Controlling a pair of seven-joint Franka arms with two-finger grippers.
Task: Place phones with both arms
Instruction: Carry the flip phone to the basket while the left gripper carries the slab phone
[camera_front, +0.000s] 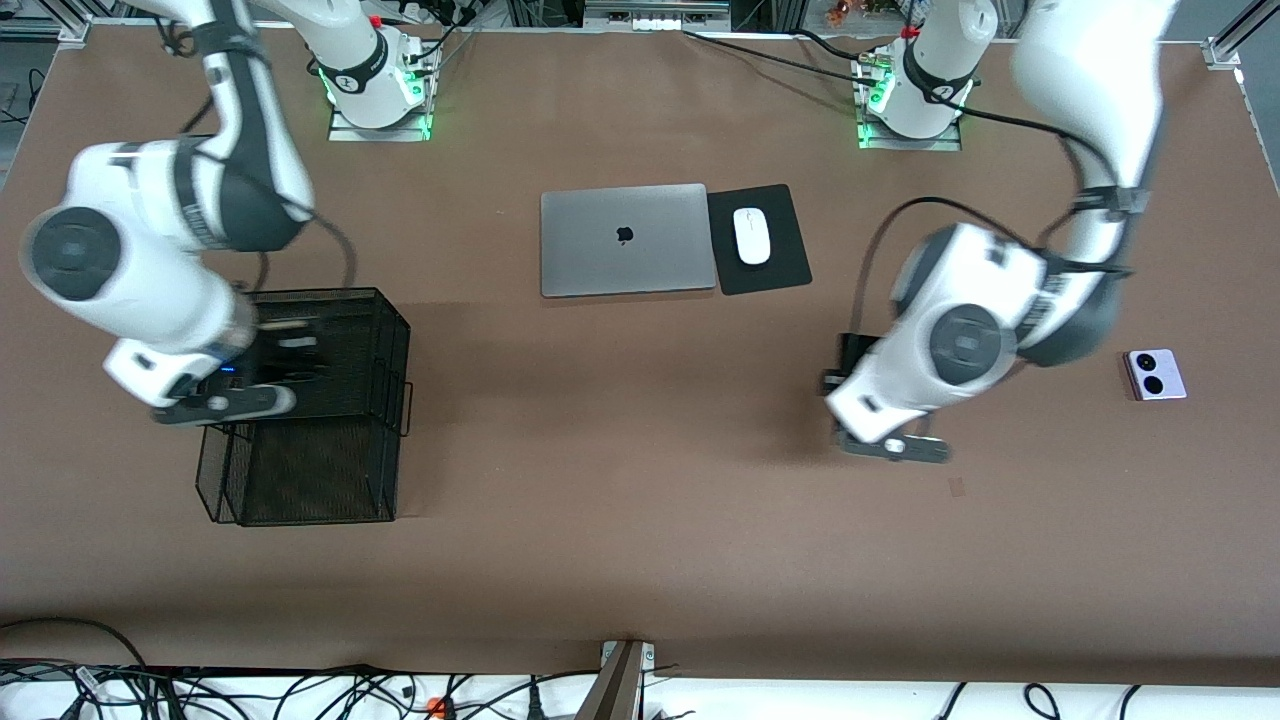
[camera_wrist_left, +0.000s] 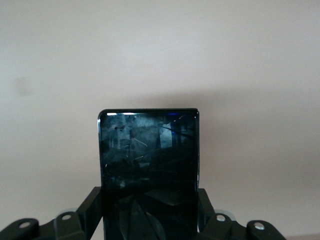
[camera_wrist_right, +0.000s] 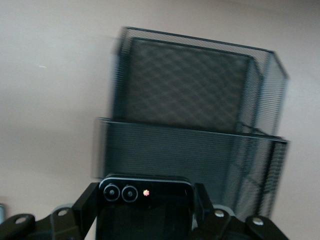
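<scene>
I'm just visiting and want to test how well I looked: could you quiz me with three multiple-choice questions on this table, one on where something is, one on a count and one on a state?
1. Where does the lilac phone lie?
A. on the laptop
B. on the table toward the left arm's end
C. in the mesh organizer

2. How many phones show?
A. one
B. two
C. three

3. What is the left gripper doing?
A. gripping a slab phone
B. hanging open with nothing in it
C. pressing the mouse

Answers:
1 B: it lies flat on the bare table.
2 C: the slab phone, the black phone in the right gripper over the mesh organizer, and the lilac one.
3 A: its fingers flank the slab phone.
</scene>
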